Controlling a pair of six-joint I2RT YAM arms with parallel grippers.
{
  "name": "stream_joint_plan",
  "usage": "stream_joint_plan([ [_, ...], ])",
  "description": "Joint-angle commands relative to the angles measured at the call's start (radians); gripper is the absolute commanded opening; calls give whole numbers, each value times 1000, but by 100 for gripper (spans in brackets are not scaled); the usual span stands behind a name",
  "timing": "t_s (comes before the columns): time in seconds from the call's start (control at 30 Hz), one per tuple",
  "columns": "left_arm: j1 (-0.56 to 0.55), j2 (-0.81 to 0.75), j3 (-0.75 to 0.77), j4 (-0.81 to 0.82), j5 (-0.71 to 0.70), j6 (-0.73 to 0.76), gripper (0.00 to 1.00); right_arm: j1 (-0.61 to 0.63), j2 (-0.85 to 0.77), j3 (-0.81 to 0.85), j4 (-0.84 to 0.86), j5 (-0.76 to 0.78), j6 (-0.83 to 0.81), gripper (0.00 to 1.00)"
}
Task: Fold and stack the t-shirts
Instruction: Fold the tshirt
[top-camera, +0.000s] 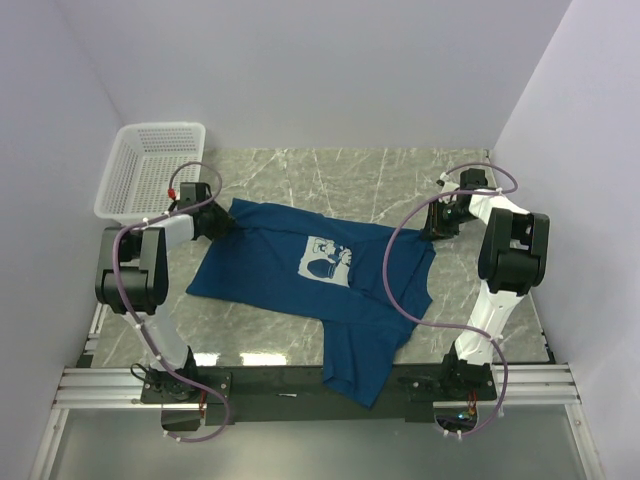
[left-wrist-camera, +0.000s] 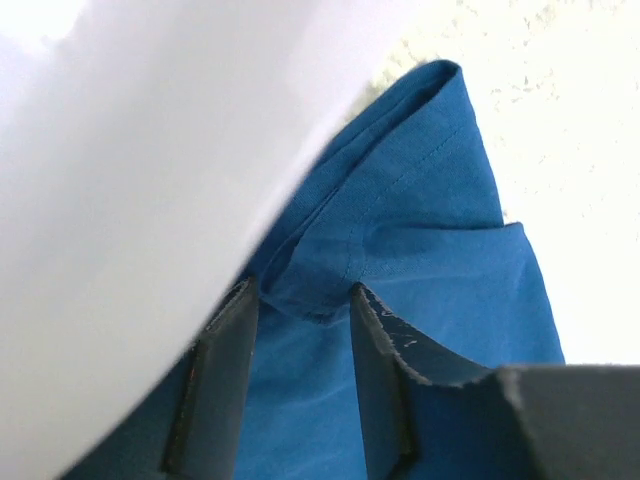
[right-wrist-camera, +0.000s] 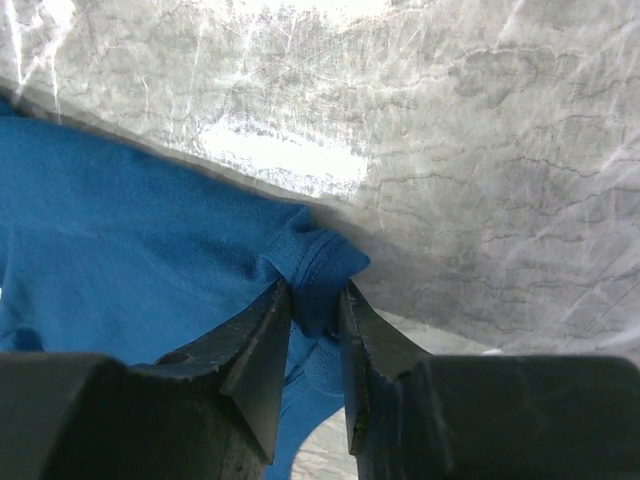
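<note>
We take this for a robotics lab cell: plain white walls (top-camera: 300, 70) box in a marble-patterned table (top-camera: 300, 170), two arms (top-camera: 130, 270) are bolted to an aluminium rail (top-camera: 300, 378) at its near edge, cables (top-camera: 387, 265) loop along them, and a t-shirt (top-camera: 270, 270) and a basket (top-camera: 150, 165) lie on top.
</note>
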Motion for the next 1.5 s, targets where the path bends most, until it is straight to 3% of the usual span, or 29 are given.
stream_joint_plan([
  [0.0,2,14,52,10,-59,-3,47,-5,34,18,-27,-6,-12,33],
  [0.07,2,27,58,15,-57,0,44,-5,39,21,-29,-11,-13,29],
  [0.23,0,24,49,42,-57,0,24,-12,34,20,-30,-13,-21,18],
  [0.33,0,-18,13,52,-57,8,14,-23,28,24,-27,-2,-24,0],
  [0.53,0,-50,0,62,-102,60,1,-69,40,79,-49,3,-33,0],
  [0.93,0,24,78,33,-80,88,3,-98,100,205,-109,9,-76,0],
  [1.13,0,28,100,79,16,122,11,-95,173,332,-144,3,-90,0],
  [1.33,0,-68,59,157,131,148,31,-93,292,567,-221,10,-99,0],
  [1.47,0,-131,36,168,162,177,33,-86,359,694,-251,49,-108,0],
])
